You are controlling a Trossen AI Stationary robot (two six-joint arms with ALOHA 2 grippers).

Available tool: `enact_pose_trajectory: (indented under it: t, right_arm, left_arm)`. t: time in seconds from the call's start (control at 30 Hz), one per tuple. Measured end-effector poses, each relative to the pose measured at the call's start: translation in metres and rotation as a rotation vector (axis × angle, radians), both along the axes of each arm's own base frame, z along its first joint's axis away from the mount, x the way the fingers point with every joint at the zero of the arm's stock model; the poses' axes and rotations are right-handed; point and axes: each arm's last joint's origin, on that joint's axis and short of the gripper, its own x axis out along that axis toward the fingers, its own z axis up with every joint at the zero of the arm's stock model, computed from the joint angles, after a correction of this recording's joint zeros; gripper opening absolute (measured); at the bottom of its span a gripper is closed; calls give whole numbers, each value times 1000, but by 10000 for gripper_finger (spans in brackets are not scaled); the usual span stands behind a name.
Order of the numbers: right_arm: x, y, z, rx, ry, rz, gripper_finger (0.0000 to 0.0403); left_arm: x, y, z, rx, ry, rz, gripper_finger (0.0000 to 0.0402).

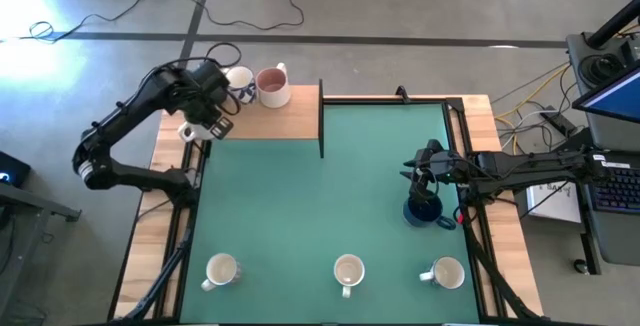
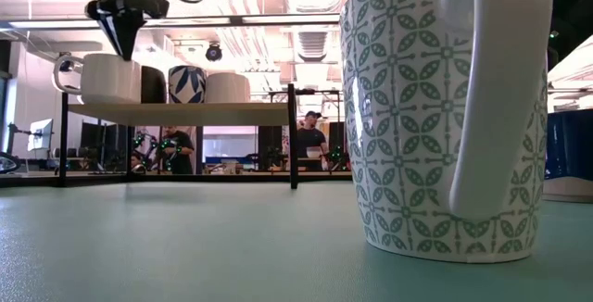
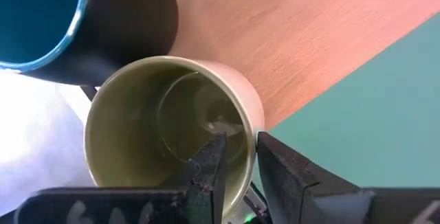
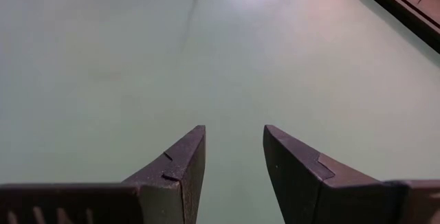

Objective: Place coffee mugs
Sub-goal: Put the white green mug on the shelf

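On the wooden shelf at the far left stands a cream mug with an olive-green inside, its base on the wood. My left gripper is open, pointing down over its rim, one finger over the hollow and one outside the wall. In the low view its tips reach the top of the mug. Beside it stand a dark blue mug, a patterned one and a pink-inside one. My right gripper is open over the green mat, next to another dark blue mug. My left gripper straddles the olive-inside mug's wall at the rim from above, one finger inside the hollow and one outside. A gap shows between the fingers, and I cannot tell whether either touches the wall. The mug stands upright on the shelf.
Three mugs stand along the mat's near edge; the middle one, green-patterned, fills the low view. A black upright panel ends the shelf on the right. People show in the room behind.
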Motion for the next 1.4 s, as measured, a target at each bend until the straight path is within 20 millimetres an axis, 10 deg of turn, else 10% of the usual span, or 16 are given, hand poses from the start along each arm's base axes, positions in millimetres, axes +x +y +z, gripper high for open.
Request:
enact_pose_trajectory:
  t: [0.67,1.4]
  right_arm:
    - [0,0,0,0,0,0,137]
    - [0,0,0,0,0,0,137]
  left_arm:
    - [0,-37,8,-50,-103,-124,64]
    - [3,-33,-21,-15,53,-44,64]
